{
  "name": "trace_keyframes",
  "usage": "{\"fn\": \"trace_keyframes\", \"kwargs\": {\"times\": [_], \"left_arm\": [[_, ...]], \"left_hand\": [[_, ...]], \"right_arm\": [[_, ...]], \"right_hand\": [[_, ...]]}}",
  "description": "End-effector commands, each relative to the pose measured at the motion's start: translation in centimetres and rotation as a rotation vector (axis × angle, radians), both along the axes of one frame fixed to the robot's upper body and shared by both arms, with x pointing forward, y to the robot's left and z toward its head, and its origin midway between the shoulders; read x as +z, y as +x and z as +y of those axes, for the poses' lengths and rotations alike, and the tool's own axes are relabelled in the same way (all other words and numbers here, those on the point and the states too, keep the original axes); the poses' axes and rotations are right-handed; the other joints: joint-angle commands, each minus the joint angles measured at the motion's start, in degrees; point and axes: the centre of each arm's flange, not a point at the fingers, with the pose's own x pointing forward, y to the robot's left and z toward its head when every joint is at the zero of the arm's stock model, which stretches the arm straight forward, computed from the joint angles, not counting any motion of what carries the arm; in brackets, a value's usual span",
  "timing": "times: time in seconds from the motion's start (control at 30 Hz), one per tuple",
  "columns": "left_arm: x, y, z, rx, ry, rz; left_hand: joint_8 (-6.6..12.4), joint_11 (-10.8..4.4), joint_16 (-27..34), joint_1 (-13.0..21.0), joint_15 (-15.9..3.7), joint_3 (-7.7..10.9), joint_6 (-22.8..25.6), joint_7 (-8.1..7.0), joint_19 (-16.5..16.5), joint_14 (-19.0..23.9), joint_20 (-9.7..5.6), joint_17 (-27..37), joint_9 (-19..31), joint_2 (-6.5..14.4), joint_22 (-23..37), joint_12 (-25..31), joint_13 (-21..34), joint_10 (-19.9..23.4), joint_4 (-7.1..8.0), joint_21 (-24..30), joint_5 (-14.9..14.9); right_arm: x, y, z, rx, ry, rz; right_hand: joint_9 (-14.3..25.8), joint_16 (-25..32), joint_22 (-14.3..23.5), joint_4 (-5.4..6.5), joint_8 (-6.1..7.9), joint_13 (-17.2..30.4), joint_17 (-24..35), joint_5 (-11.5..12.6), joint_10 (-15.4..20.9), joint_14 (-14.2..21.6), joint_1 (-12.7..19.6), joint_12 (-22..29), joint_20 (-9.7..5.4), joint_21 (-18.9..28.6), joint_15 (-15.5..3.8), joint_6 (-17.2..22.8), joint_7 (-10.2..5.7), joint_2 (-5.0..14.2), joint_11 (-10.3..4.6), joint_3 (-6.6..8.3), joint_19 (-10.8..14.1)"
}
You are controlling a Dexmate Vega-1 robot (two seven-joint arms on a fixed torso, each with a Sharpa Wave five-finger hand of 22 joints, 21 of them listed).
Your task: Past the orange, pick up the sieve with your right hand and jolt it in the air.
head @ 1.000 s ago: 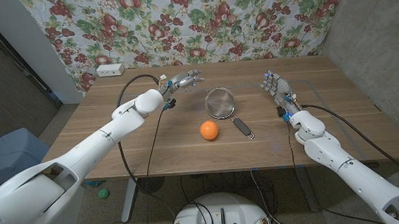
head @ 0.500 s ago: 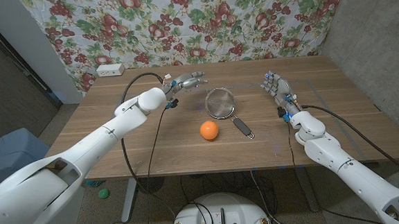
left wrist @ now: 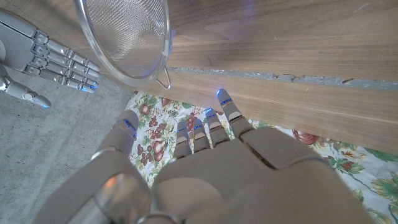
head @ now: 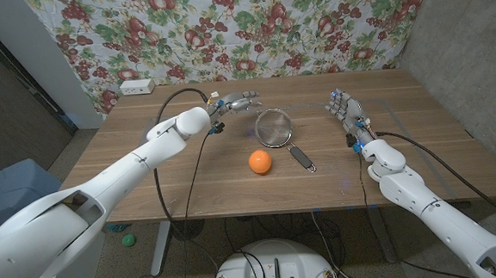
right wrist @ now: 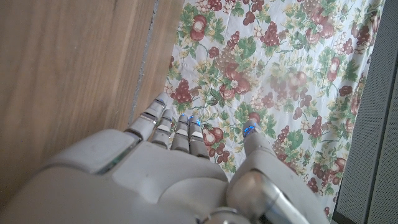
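While behind the orange [head: 261, 161], sieve [head: 274, 126] mid-table, handle [head: 301, 156] angled toward the near edge. Left hand [head: 239, 100] empty, fingers spread, just beside the rim. Right hand [head: 344, 109] empty, fingers apart, well off. White box [head: 137, 87] before floral cloth [head: 241, 27].

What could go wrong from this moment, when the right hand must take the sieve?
The left hand, not the right hand, is close beside the sieve, so the wrong hand may take it. The handle lies near the orange; a reach for it may knock the orange rolling.
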Motion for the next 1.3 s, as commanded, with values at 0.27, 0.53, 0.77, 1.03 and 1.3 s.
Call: {"fn": "trace_keyframes", "kwargs": {"times": [0.27,0.53,0.77,1.03,1.3], "left_arm": [[-0.1,-0.3,-1.4,0.032,0.068,-0.012],[-0.2,-0.2,-2.0,0.042,0.093,-0.014],[-0.2,-0.2,-2.6,0.043,0.115,-0.020],[-0.3,0.0,-3.2,0.042,0.139,-0.012],[-0.5,0.3,-3.6,0.050,0.158,-0.008]], "left_hand": [[0.70,-0.58,0.29,2.58,-0.60,0.41,2.04,0.05,1.24,1.17,-0.17,0.20,0.28,-0.26,0.21,0.11,0.27,1.77,-0.68,-0.36,0.00],[0.77,-0.82,1.03,4.98,-1.54,0.48,2.79,0.30,2.87,4.25,-0.15,0.21,0.29,-0.99,0.21,0.39,0.29,3.63,-0.83,-0.52,0.04],[1.02,-0.82,1.04,6.90,-1.96,0.55,3.81,0.54,3.79,5.34,-0.44,0.20,0.31,-1.38,0.23,0.76,0.32,5.60,-0.87,-0.70,0.11],[1.10,-0.85,1.13,8.08,-2.20,0.39,4.31,0.49,4.34,6.28,-0.54,0.21,0.31,-1.98,0.24,0.85,0.34,6.59,-0.90,-0.85,0.10],[0.97,-0.99,1.17,9.49,-2.59,-0.07,4.61,0.71,5.21,7.37,-0.81,0.23,0.33,-2.81,0.27,1.41,0.38,9.29,-0.68,-1.04,0.12]], "right_arm": [[-0.6,-0.3,-0.4,0.000,0.007,-0.001],[-0.9,-0.5,-0.6,-0.003,0.017,-0.001],[-1.0,-0.6,-0.8,-0.006,0.019,-0.004],[-1.2,-0.7,-1.0,-0.007,0.025,-0.004],[-1.3,-0.7,-1.2,-0.009,0.025,-0.004]], "right_hand": [[0.10,0.28,0.26,0.05,0.33,0.34,0.16,0.50,0.48,0.29,0.21,0.22,-0.16,-0.02,-0.07,0.28,-0.01,0.45,-0.22,-0.18,0.16],[0.10,0.28,0.26,0.03,0.33,0.34,0.15,0.50,0.49,0.29,0.20,0.21,-0.17,-0.03,-0.14,0.31,0.04,0.45,-0.35,-0.19,0.16],[0.10,0.28,0.26,0.01,0.32,0.34,0.14,0.50,0.53,0.29,0.20,0.21,-0.15,-0.03,-0.03,0.30,0.05,0.45,-0.35,-0.20,0.16],[0.10,0.28,0.26,-0.01,0.32,0.34,0.13,0.50,0.55,0.31,0.19,0.21,-0.12,-0.05,-0.03,0.32,0.07,0.45,-0.22,-0.21,0.16],[0.10,0.27,0.26,-0.01,0.31,0.34,0.12,0.50,0.53,0.30,0.16,0.19,-0.12,-0.05,-0.07,0.32,0.05,0.44,-0.24,-0.23,0.17]]}}
